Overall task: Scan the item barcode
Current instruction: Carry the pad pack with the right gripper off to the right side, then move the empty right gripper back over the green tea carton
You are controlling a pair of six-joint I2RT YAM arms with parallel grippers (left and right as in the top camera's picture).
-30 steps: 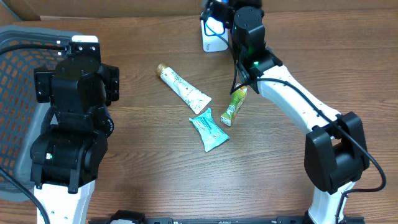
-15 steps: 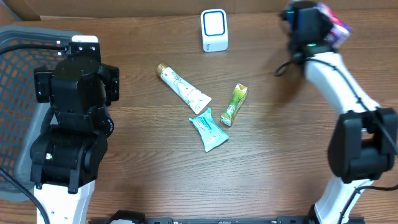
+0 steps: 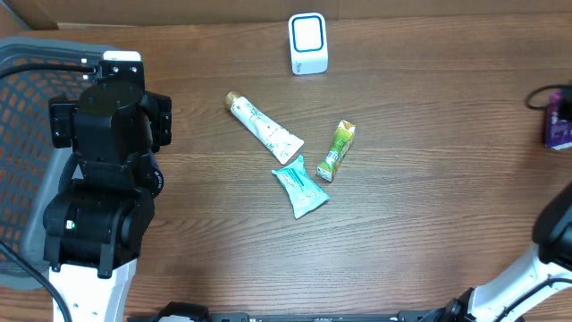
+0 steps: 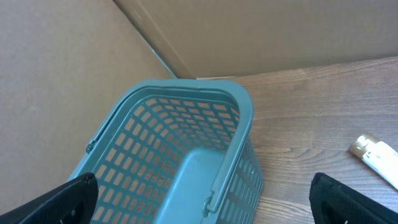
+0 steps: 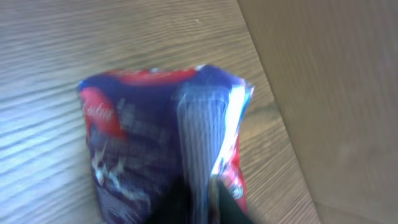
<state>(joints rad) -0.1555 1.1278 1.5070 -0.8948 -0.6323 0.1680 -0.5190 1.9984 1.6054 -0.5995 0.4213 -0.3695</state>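
Observation:
A purple, blue and red snack packet (image 5: 155, 130) fills the blurred right wrist view, just above the wooden table by a cardboard wall. My right gripper (image 5: 205, 186) is opening at its back seam, a dark finger on each side. From overhead, the packet (image 3: 559, 121) and parts of my right arm show at the far right edge. The white barcode scanner (image 3: 308, 43) stands at the back middle, far from it. My left gripper (image 4: 202, 205) hangs open over the teal basket (image 4: 186, 124), holding nothing.
A white toothpaste tube (image 3: 264, 128), a green sachet (image 3: 337, 150) and a teal packet (image 3: 301, 186) lie mid-table. The basket (image 3: 18, 107) sits at the left edge beside the left arm (image 3: 107, 179). Cardboard walls close the back and right sides.
The right arm has swung from the scanner at the back middle out to the far right edge, carrying the snack packet. The left arm has not moved.

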